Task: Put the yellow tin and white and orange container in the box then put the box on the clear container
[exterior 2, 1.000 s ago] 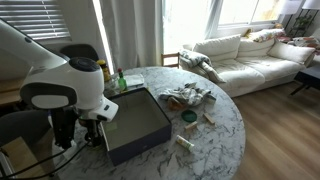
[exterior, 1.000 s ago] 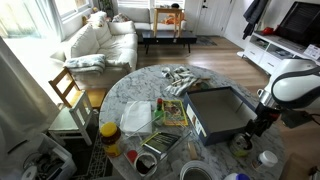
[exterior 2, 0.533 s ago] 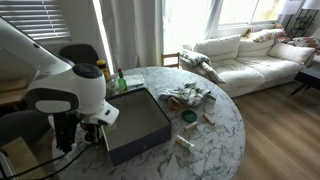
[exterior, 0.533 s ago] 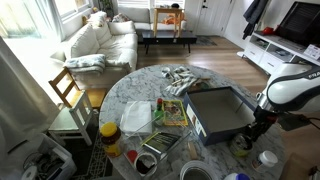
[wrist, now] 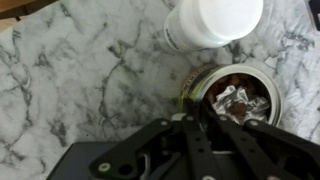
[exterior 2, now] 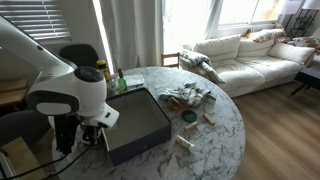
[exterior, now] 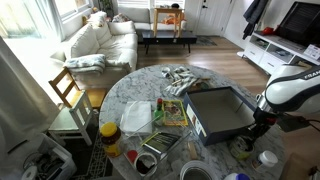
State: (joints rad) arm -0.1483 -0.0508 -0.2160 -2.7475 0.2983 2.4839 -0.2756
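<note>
Progress is standing at zero: box (exterior: pixel 218 110) is sitting empty; tin (wrist: pixel 238 95) and white tub (wrist: pixel 215 18) are resting together on the counter (wrist: pixel 80 70). Claw (wrist: pixel 200 120) is nearly shut, apparently gripping tin's rim.

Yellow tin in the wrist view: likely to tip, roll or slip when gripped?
The yellow tin looks low and wide and stands upright on the marble table, so tipping seems unlikely. Its round wall may slip from an off-centre pinch. The top is open, with crinkled foil inside, probably easy to dent.
</note>
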